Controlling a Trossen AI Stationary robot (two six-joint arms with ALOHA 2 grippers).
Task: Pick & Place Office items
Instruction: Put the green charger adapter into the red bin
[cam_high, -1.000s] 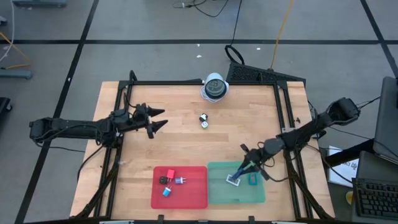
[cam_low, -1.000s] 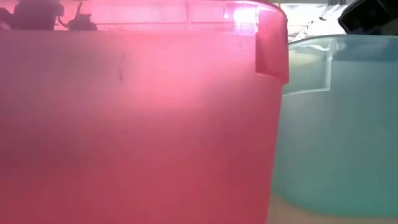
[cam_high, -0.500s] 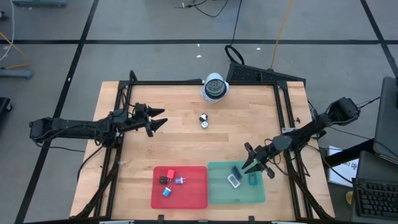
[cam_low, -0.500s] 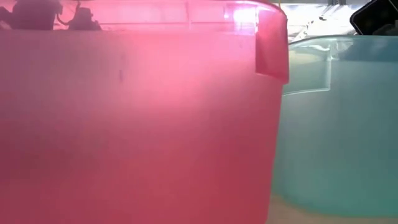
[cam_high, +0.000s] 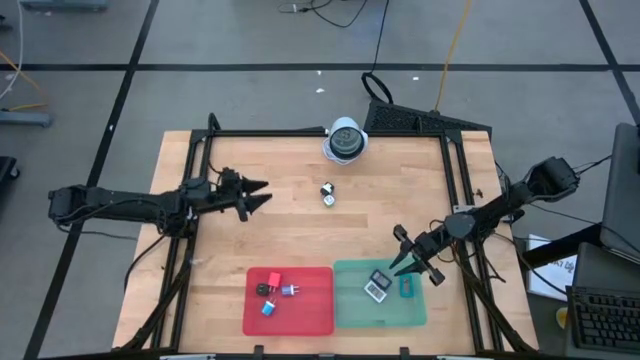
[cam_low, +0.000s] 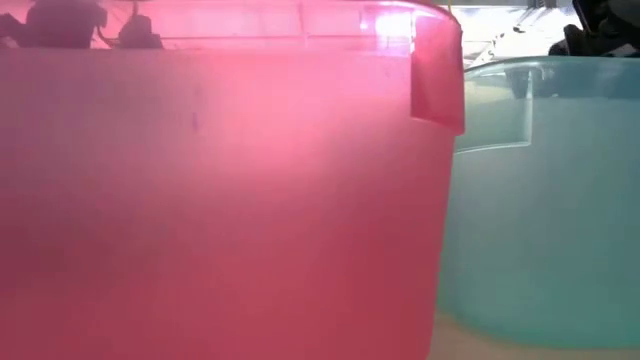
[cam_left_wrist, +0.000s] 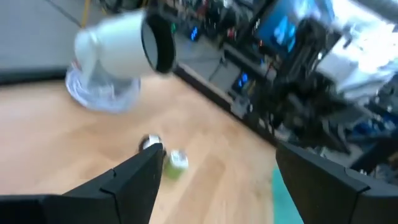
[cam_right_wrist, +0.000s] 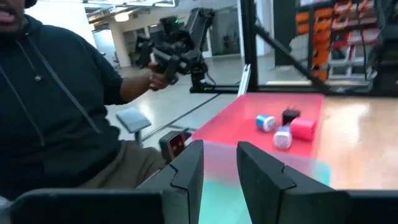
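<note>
Low view: translucent red tray (cam_low: 220, 180) wall fills most of frame, glossy plastic w/ a lip tab at upper right; pale green tray (cam_low: 545, 200) wall beside it at right, same smooth see-through plastic. High view, bottom centre: red tray (cam_high: 310, 312) flat rectangular, holds a red piece (cam_high: 272, 279), a black piece (cam_high: 263, 290) and two small blue-and-white pieces (cam_high: 289, 290) (cam_high: 268, 308), clustered in its upper left part. Green tray (cam_high: 395, 315) just right of it, edges nr touching; inside lie two small square pieces side by side, one dark and one w/ pale face (cam_high: 376, 290), and a teal piece (cam_high: 406, 288), close together but apart. Right gripper (cam_high: 408, 259) at lower right of frame, over the green tray's upper right edge, fingers spread, nothing held; its wrist view shows the two dark fingers (cam_right_wrist: 186, 174) w/ a narrow gap, empty. Mid table (cam_high: 300, 210): pale wood planks, matte grain. Two tiny pieces at centre, a black-and-white one (cam_high: 326, 188) and a white-green one (cam_high: 329, 200), touching or nearly so; can't tell which. Left gripper (cam_high: 257, 194) at left-centre, fingers splayed wide, empty, pointing toward that pair. Top centre: round white-and-grey domed object (cam_high: 346, 140) at table's far edge. Right wrist view also shows a person in a dark hooded top (cam_right_wrist: 56, 112) beyond the table.
</note>
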